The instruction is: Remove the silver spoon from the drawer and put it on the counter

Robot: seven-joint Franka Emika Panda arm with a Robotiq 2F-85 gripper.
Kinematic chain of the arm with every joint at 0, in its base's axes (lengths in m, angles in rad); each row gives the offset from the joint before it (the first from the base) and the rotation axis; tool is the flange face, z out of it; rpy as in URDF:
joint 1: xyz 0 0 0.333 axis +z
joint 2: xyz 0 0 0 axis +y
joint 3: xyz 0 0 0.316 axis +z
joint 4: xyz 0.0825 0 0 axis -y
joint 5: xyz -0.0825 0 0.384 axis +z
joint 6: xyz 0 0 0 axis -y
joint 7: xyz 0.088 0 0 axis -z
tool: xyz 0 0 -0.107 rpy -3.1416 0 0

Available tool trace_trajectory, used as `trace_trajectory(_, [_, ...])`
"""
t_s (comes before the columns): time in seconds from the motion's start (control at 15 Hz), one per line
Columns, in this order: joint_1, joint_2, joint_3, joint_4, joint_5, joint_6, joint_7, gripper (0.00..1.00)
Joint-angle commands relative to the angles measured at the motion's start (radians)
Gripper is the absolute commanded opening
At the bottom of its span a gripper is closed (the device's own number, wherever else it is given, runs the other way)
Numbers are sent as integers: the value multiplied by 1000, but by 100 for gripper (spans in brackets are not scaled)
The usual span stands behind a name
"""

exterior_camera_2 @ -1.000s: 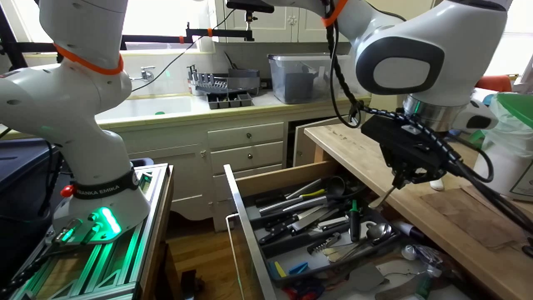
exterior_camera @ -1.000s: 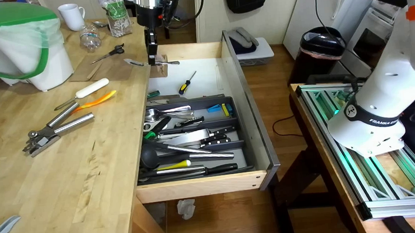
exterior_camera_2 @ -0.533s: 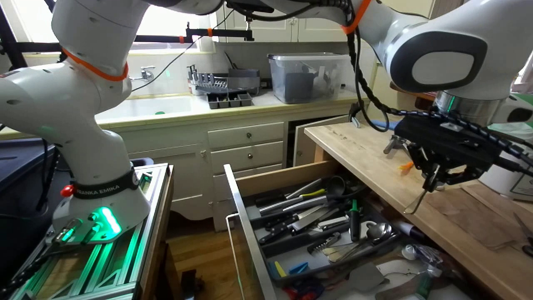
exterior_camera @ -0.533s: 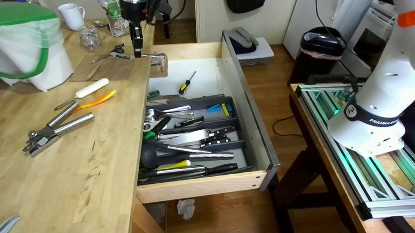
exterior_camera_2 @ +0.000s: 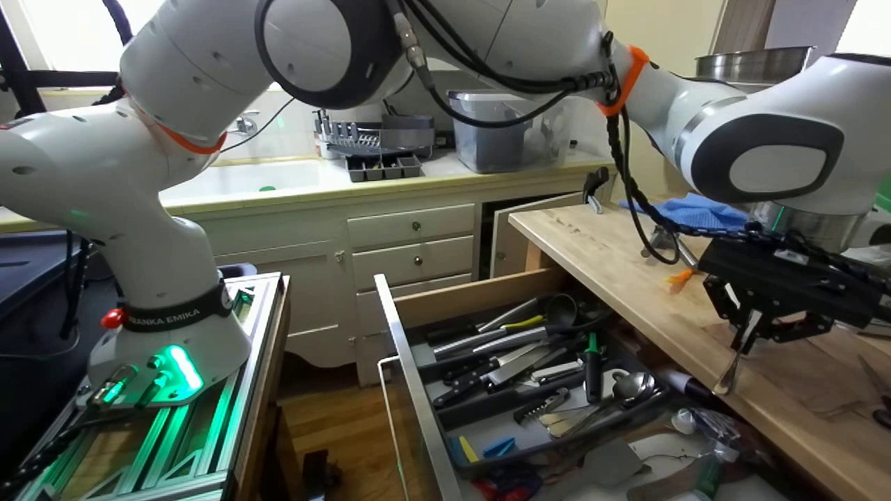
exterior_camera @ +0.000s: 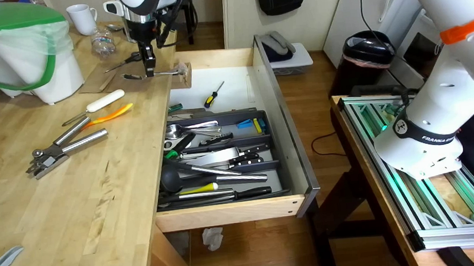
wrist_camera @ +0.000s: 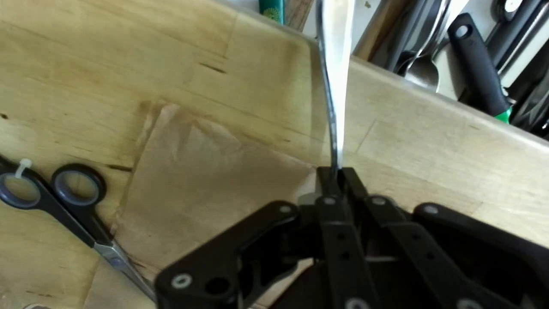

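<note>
While the drawer (exterior_camera: 231,214) stands pulled out beside the worktop (exterior_camera: 96,196), the hand (wrist_camera: 338,174) pinches the silver spoon (wrist_camera: 339,86) partway along its length, jaws closed on it. The spoon is out of the drawer and over the worktop, one end jutting past the edge in the wrist view; whether it touches the wood I cannot tell. Brown paper (wrist_camera: 214,171) lies near the hand, the blades of the scissors (wrist_camera: 110,254) across it. A dark grey cutlery tray (exterior_camera: 246,142) sits in the drawer.
</note>
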Motion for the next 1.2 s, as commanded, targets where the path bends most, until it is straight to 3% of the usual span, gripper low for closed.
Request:
trace_trajectory(0.0, [2, 128, 1, 214, -23, -85, -43, 2])
trace_trajectory(0.6, [3, 227, 30, 374, -32, -70, -140, 2])
trace_trajectory(1.13, [16, 263, 29, 404, -17, -49, -216, 2])
